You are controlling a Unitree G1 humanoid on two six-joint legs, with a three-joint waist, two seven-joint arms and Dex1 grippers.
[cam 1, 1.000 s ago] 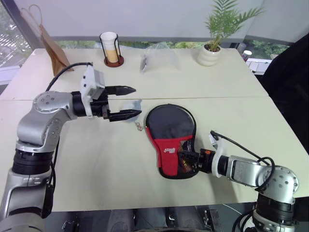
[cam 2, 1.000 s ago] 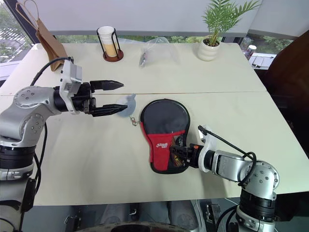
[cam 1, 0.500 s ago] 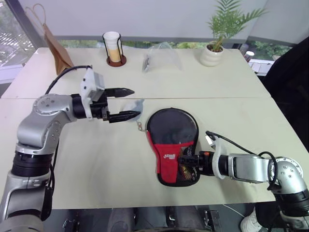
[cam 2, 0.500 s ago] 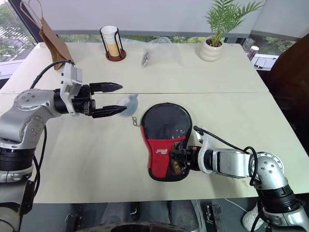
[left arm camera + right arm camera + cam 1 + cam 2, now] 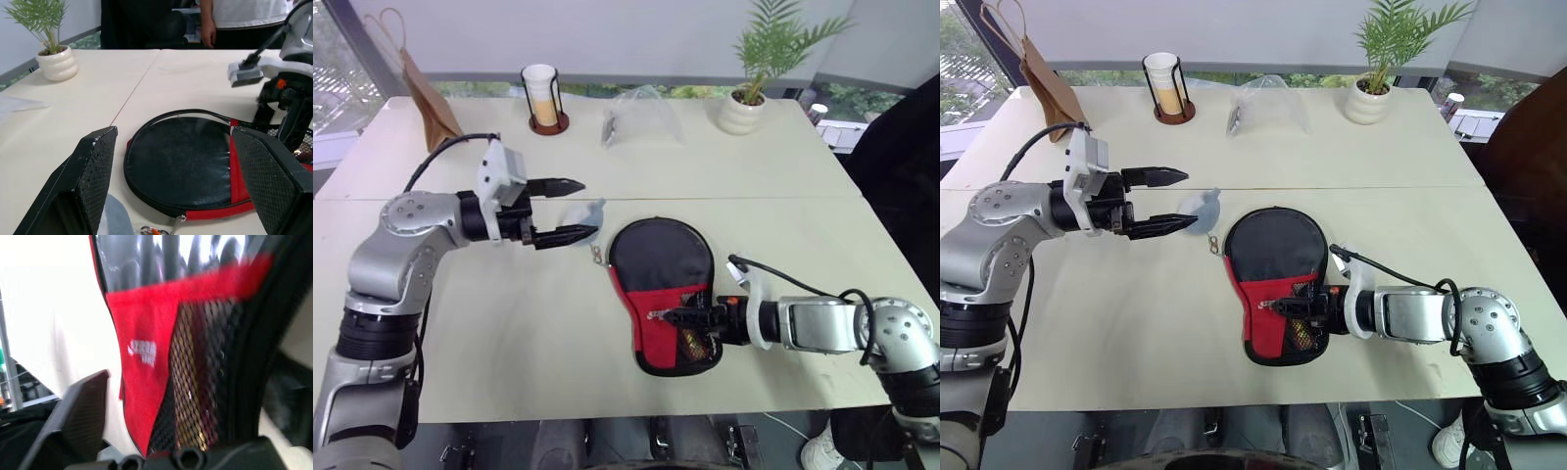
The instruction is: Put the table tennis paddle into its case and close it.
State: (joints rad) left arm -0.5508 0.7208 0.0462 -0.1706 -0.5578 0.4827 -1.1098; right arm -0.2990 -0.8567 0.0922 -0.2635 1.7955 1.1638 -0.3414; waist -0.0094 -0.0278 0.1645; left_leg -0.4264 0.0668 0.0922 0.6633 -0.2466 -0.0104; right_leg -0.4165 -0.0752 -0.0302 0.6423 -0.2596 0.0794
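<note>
The black and red case (image 5: 658, 266) lies flat on the table, round end away from me. Its mesh pocket (image 5: 195, 382) shows a tan and red striped shape behind it, the table tennis paddle's handle; the blade is hidden inside. My right gripper (image 5: 680, 325) reaches in from the right over the case's narrow end, open, with one finger (image 5: 83, 421) off to the side of the red panel. My left gripper (image 5: 588, 207) hovers open above the table left of the case, pointing toward it, with nothing between its fingers (image 5: 93, 181).
A small grey-blue plush toy (image 5: 1206, 208) lies under the left gripper's tips, a metal ring (image 5: 595, 257) beside it. Along the far edge stand a brown paper bag (image 5: 426, 93), a cup in a wire holder (image 5: 540, 96), a clear plastic bag (image 5: 641, 113) and a potted plant (image 5: 749, 98). A person (image 5: 239, 19) stands beyond the table.
My right gripper was shut at the case's mesh end and now stands open, slightly raised. The left gripper has held still.
</note>
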